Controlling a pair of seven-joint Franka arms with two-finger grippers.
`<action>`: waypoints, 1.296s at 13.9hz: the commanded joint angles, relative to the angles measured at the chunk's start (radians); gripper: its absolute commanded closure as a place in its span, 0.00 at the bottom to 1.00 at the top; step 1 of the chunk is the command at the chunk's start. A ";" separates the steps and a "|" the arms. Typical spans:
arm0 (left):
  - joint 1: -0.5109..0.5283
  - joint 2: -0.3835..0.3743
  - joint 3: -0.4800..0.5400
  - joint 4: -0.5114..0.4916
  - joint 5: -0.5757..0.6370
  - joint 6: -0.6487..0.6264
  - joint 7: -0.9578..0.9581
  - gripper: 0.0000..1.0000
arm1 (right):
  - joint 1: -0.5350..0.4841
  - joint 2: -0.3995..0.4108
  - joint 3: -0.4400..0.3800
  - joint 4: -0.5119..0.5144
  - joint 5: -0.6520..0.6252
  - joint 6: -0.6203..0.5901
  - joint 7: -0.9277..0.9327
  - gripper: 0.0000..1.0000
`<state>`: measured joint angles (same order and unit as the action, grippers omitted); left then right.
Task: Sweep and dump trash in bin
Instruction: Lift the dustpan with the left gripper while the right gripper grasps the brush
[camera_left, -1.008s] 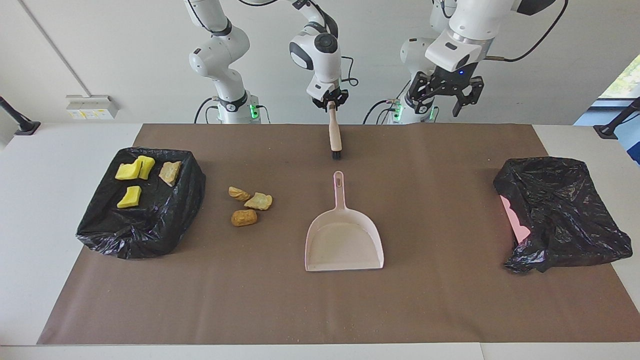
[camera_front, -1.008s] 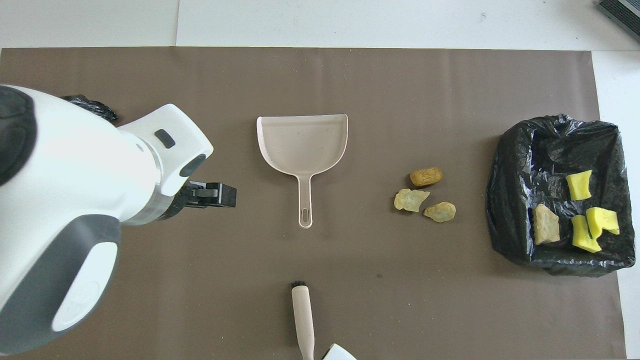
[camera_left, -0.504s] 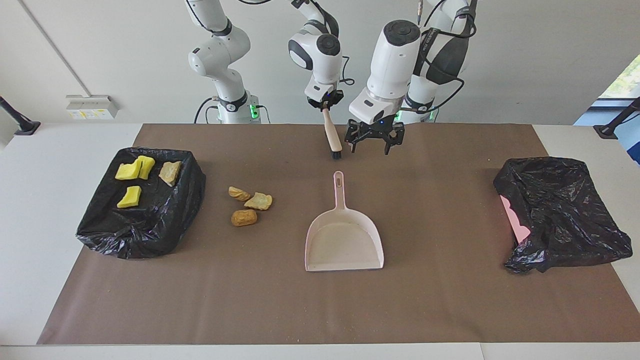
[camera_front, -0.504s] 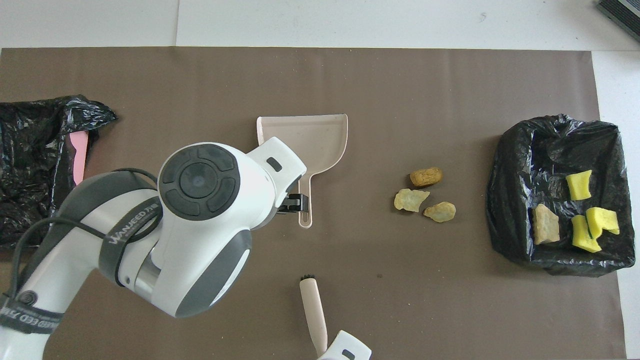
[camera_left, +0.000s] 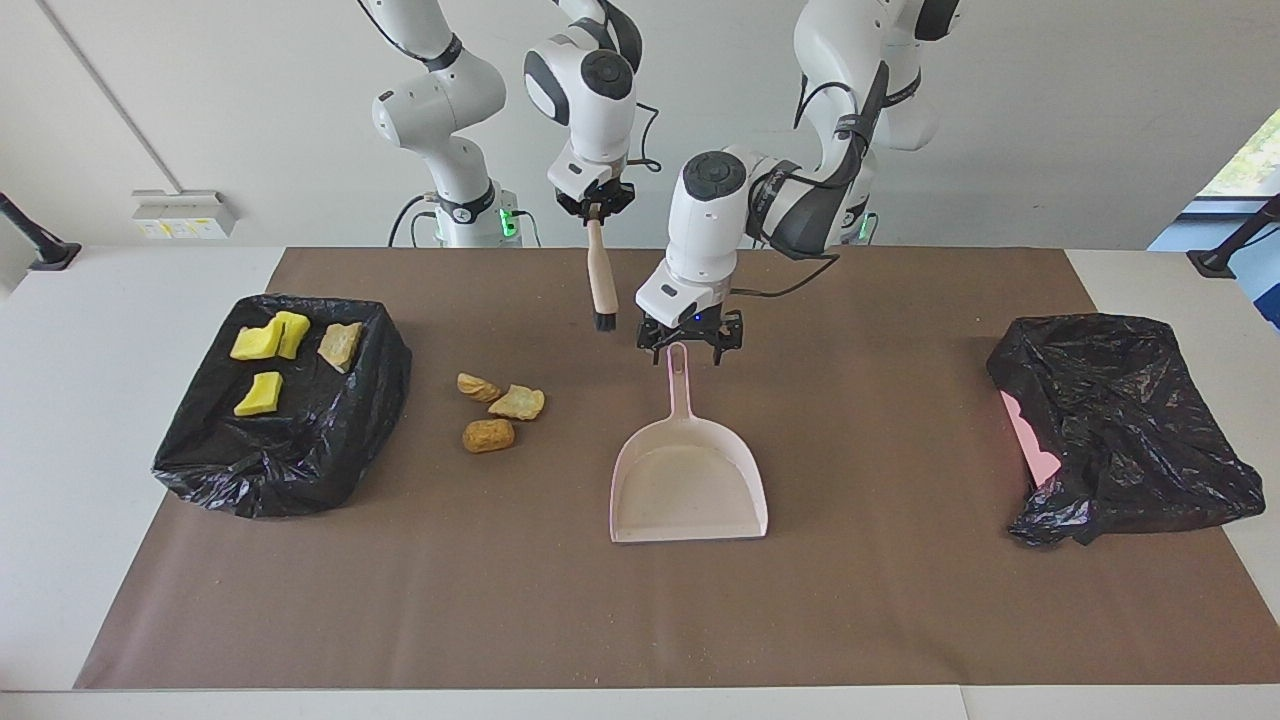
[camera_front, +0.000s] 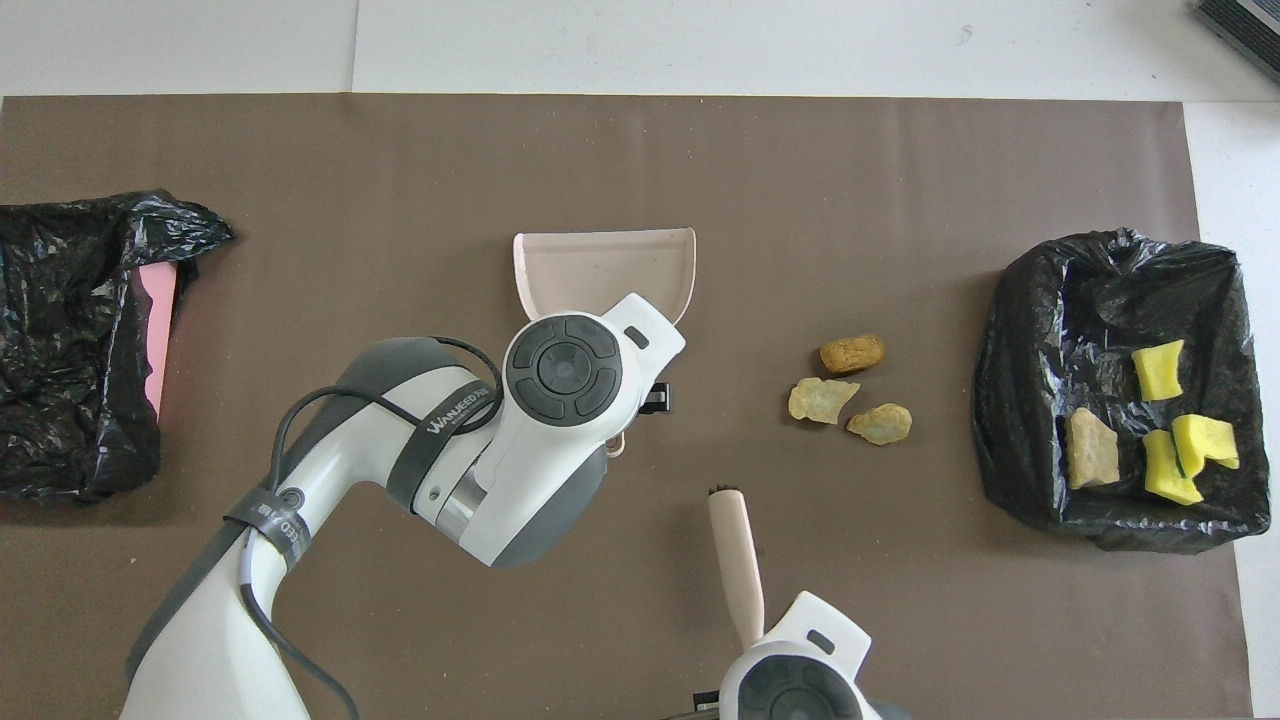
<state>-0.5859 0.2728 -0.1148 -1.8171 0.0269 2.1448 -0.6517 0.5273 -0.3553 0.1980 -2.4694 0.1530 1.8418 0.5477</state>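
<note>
Over the dustpan (camera_left: 688, 478) handle, the left gripper (camera_left: 690, 347) is held spread. By the right gripper (camera_left: 595, 207), pressed together, a brush (camera_left: 601, 280) is pinched.

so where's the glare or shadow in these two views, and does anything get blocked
Facing view: daylight from a window at the edge puts sheen on the crinkled black bag; the dustpan casts only a soft shadow. Overhead view: the left arm hides the dustpan's handle and most of the left pincer; the lined bin glints faintly.
</note>
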 joint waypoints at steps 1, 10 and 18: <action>0.003 -0.006 0.007 -0.048 0.024 0.076 -0.009 0.00 | -0.171 0.007 0.008 0.023 -0.093 -0.019 -0.107 1.00; -0.006 0.057 0.009 -0.039 0.082 0.113 -0.005 0.31 | -0.574 0.229 0.008 0.185 -0.443 0.109 -0.464 1.00; 0.027 0.037 0.012 -0.030 0.084 0.095 0.118 1.00 | -0.576 0.279 0.014 0.172 -0.377 0.105 -0.488 1.00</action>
<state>-0.5771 0.3267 -0.1037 -1.8493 0.0898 2.2491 -0.5879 -0.0526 -0.0648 0.2050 -2.3014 -0.2777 1.9668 0.0741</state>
